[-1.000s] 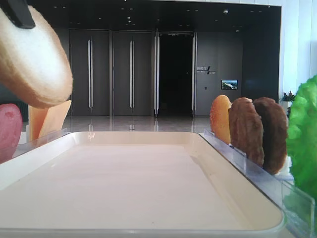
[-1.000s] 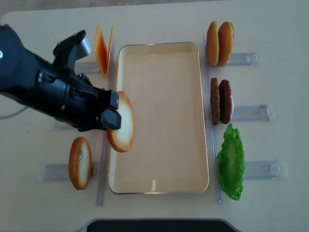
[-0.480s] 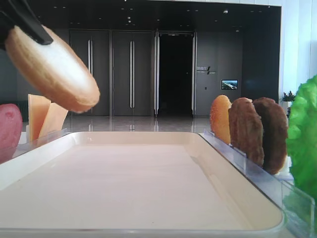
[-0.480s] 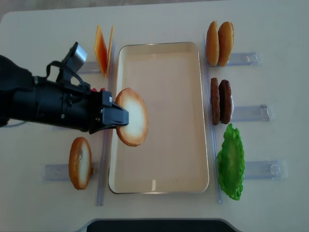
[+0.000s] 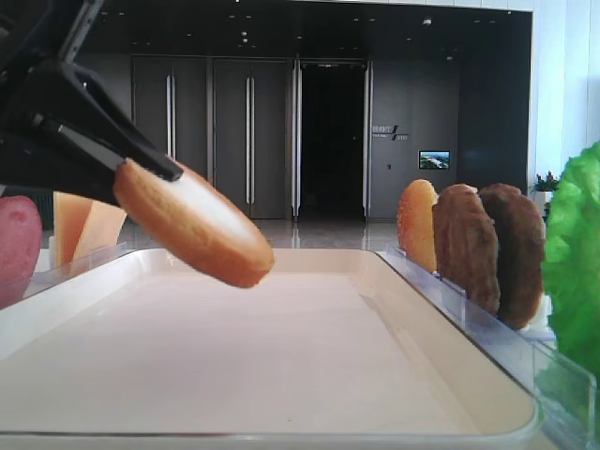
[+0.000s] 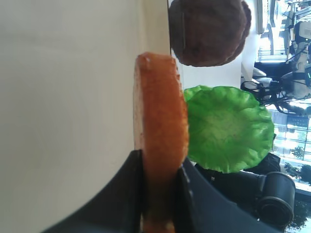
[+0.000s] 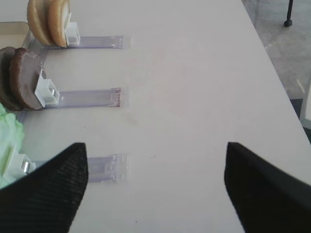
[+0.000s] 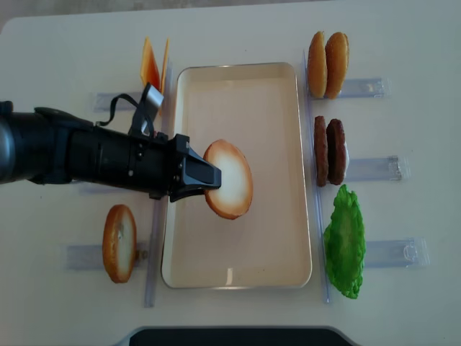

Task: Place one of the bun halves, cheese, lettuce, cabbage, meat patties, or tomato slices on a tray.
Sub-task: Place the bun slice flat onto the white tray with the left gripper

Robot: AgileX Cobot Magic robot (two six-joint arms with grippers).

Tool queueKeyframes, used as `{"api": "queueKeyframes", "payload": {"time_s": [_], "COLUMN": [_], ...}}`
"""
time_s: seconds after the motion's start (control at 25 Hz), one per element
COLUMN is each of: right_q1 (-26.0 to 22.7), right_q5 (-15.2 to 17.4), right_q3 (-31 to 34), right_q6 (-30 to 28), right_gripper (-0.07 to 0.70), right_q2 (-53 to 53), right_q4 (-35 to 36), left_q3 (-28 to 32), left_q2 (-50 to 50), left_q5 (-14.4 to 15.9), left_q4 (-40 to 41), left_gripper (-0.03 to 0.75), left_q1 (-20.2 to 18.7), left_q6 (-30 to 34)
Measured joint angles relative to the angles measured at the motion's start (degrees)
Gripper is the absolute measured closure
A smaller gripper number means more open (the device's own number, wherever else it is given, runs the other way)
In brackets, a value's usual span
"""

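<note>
Black left pincer [image 8: 205,175] narrowly closed on the rim of a bun half [image 8: 229,179], jaws pressed on both flat faces; left wrist view shows the golden-brown bun edge [image 6: 160,141] clamped between the two fingers [image 6: 129,194]. Bun half tilted, pale face up, hanging above the middle of the cream tray [image 8: 238,274], not touching its floor in the low exterior view [image 5: 192,223]. Right pincer [image 7: 155,189] spread wide, holding nothing, above bare worktop [image 7: 194,73] right of the holders. Cheese slices [image 8: 153,72] upright beside the tray's upper left corner. Another bun half [image 8: 119,242] at lower left. Two bun halves [image 8: 328,64], meat patties [image 8: 330,151] and lettuce [image 8: 346,245] line the tray's right side. Tomato slice [image 5: 17,246] left of the tray.
</note>
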Motion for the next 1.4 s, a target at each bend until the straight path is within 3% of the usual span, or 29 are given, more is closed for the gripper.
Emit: {"api": "queueKeyframes", "payload": {"time_s": [0.24,0.4,0.6,0.72,1.12,1.4], "right_q1": [0.0,0.0,0.0,0.0,0.0,0.0], "right_q5": [0.0,0.0,0.0,0.0,0.0,0.0], "right_q3": [0.0,0.0,0.0,0.0,0.0,0.0], "right_q6": [0.0,0.0,0.0,0.0,0.0,0.0], "right_gripper": [0.055,0.055,0.055,0.055,0.055,0.055], "right_q2": [0.0,0.0,0.0,0.0,0.0,0.0], "right_q4": [0.0,0.0,0.0,0.0,0.0,0.0], "left_q3": [0.0,0.0,-1.02,-1.22,-1.31,-1.31], "left_q2": [1.77,1.77,1.83,2.46,2.72,2.72], "left_q5": [-0.21,-2.67,-6.49,-6.74,-7.95,-10.72], "left_q4": [-0.25,-1.4,-3.2,-3.43,-2.74,-1.15], "left_gripper": [0.589,0.589,0.591,0.591,0.591,0.592], "left_q1": [0.0,-0.53,-5.35,-6.91,-6.91,-6.91], "left_q6": [0.35,0.35,0.39,0.39,-1.32,-2.05]}}
